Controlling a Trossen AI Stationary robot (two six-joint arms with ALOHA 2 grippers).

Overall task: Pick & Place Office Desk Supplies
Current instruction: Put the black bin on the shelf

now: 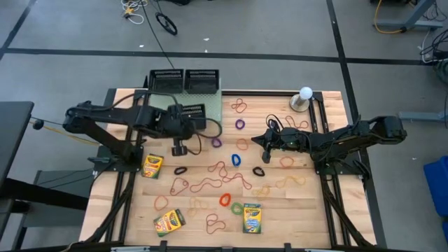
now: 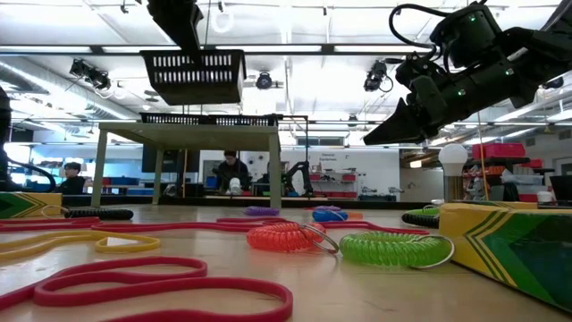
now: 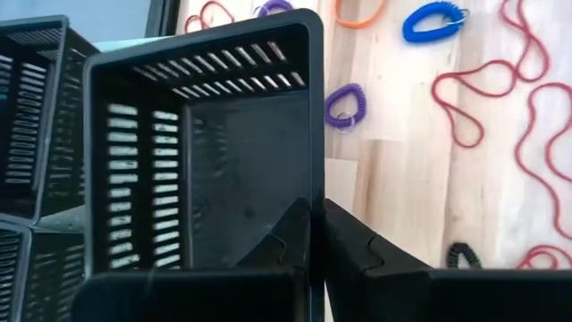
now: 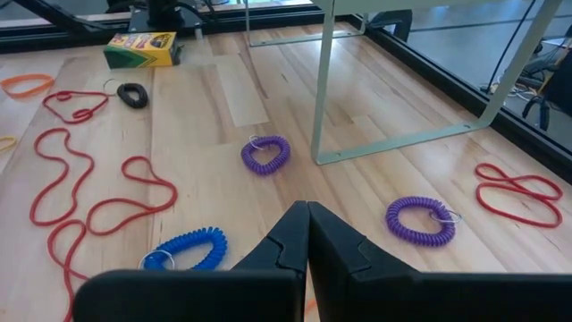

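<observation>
Wooden table (image 1: 280, 210), slatted black tray (image 3: 201, 143), lifted

The table (image 1: 126, 224) is pale wood with visible plank grain. Trays (image 1: 183, 80) are black slatted mesh — one (image 3: 201, 152) shows rows of slots. Crayon boxes (image 1: 251, 218) are yellow with green chevrons. Long bands (image 1: 210, 183) are red; others are orange (image 1: 287, 162) and yellow (image 1: 262, 190). Coil loops come in purple (image 4: 265, 154), blue (image 4: 189, 248), green (image 2: 391, 248), red-orange (image 2: 284, 236) and black (image 1: 180, 170). The ball (image 1: 305, 92) is white on a grey stand. The shelf (image 4: 407, 139) is pale green.
</observation>
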